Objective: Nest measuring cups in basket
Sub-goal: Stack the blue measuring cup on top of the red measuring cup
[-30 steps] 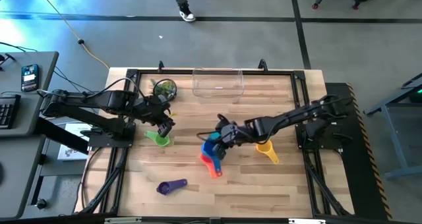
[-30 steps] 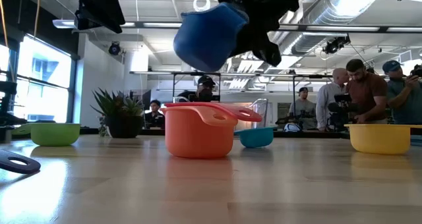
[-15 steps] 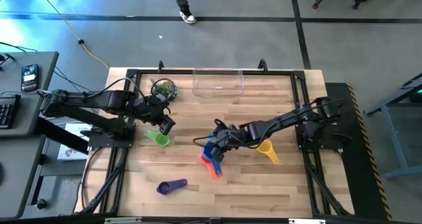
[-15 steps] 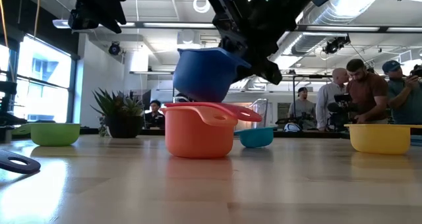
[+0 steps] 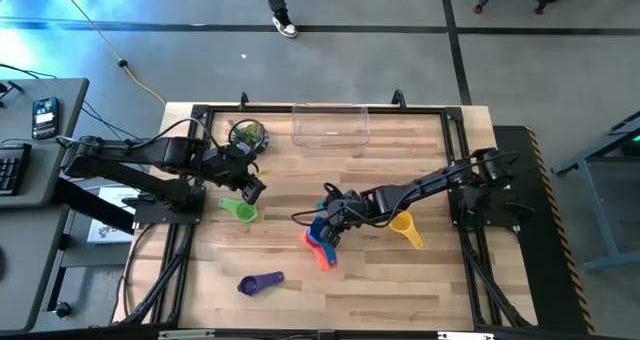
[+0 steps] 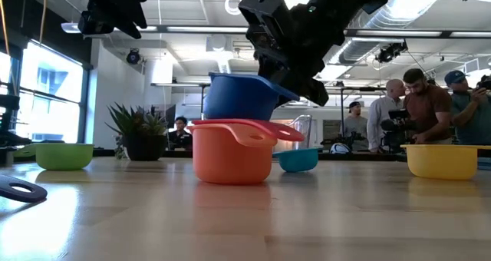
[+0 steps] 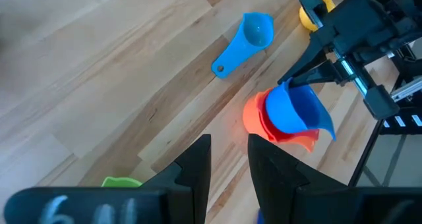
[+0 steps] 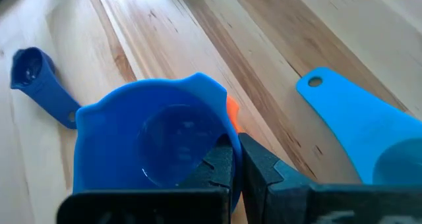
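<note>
The clear basket [image 5: 331,126] sits at the table's far edge, holding no cups that I can see, so nesting is happening out on the bare wood. The right gripper [image 5: 333,213], clamped on the blue cup [image 6: 239,97], lowers it into the orange cup [image 6: 230,150] (stacking before transfer, probably). The left gripper [image 5: 250,191], jaws apart and holding nothing, hovers over the green cup [image 5: 241,211]

Four cams here. The high one hangs over the worktop [image 5: 400,280] looking straight down, catching all of it plus both arms. The low one sits at worktop level, facing across into the room behind. Each wrist cam looks forward past its own fingers, close to the wood. All four share the blue cup [image 6: 238,98] sitting in the orange cup [image 6: 230,150] mid-worktop.
</note>
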Tool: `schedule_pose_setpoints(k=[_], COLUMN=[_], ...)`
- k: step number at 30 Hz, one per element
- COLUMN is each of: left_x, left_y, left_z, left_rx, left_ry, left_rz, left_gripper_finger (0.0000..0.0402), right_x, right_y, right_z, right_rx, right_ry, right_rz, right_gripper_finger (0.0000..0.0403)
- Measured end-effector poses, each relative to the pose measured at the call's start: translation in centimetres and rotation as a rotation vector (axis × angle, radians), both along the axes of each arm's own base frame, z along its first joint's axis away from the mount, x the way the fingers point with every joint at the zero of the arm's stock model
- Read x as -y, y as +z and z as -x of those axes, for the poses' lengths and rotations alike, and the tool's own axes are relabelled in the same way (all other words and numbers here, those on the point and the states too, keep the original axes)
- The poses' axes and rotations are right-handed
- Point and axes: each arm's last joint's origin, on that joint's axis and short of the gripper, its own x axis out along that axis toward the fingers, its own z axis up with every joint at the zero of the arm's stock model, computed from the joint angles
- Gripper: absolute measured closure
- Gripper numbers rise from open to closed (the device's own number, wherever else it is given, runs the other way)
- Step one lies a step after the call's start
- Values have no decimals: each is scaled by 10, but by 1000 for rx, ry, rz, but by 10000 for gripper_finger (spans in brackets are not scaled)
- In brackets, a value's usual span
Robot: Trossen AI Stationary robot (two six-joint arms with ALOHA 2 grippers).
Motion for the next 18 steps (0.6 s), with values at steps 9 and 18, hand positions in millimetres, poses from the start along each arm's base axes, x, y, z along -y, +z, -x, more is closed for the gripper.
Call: schedule_pose_setpoints(k=[9, 18], left_x=[0, 0], left_y=[0, 0], left_z=[0, 0], left_rx=[0, 0], left_ry=[0, -1], left_rz=[0, -1], left_gripper_finger=[312, 312], right_x=[0, 0], right_y=[0, 0], right_z=[0, 0], right_rx=[-2, -2], right_ry=[3, 5], right_rz=[-3, -5], right_gripper_finger=[400, 348])
